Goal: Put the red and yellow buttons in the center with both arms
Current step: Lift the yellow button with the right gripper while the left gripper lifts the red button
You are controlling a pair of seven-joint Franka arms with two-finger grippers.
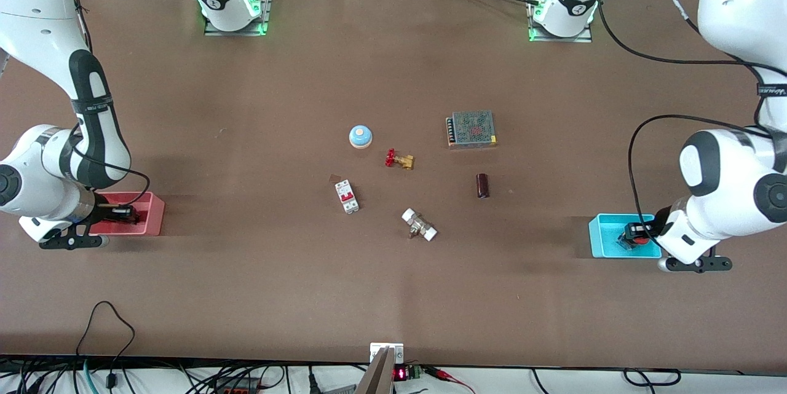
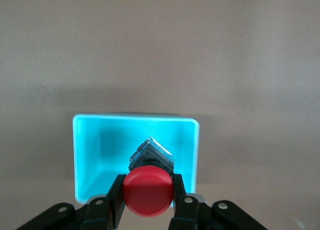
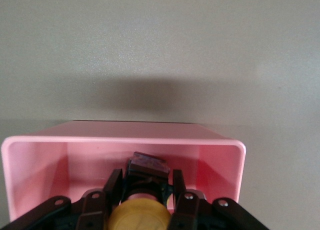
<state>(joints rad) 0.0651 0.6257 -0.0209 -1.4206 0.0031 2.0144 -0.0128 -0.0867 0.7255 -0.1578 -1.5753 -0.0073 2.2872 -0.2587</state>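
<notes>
On my left wrist feed, the left gripper (image 2: 148, 195) has its two fingers (image 2: 116, 197) closed against the sides of the red button (image 2: 148, 189). Its round red cap faces the camera and hides most of the body, so I only see a grey-black corner of it poking out above the cap. The button sits over the inside of the cyan bin (image 2: 85, 155); I cannot tell whether it touches the bin floor.

On the right wrist feed, the right gripper (image 3: 141, 202) is clamped on the yellow button (image 3: 138, 216) in the same way. The orange-yellow cap is cut off by the frame edge, and the dark body shows only as a small block above it, inside the pink bin (image 3: 30, 160).

From the front camera both buttons are nearly hidden. I make out a sliver of red (image 1: 641, 239) under the left gripper (image 1: 636, 235) in the cyan bin (image 1: 599, 237), and nothing of the yellow one under the right gripper (image 1: 126, 214) in the pink bin (image 1: 154, 216).

The left arm (image 1: 731, 191) bends down to the bin at its end of the table, and the right arm (image 1: 55, 173) does the same at its end.

The brown tabletop (image 1: 258, 136) at the centre carries a light-blue dome button (image 1: 361, 136), a red-handled brass valve (image 1: 399, 160), a white circuit breaker (image 1: 347, 196), a white-capped fitting (image 1: 419, 225), a dark red cylinder (image 1: 482, 185) and a mesh-topped power supply (image 1: 471, 128), all well apart from both bins.
</notes>
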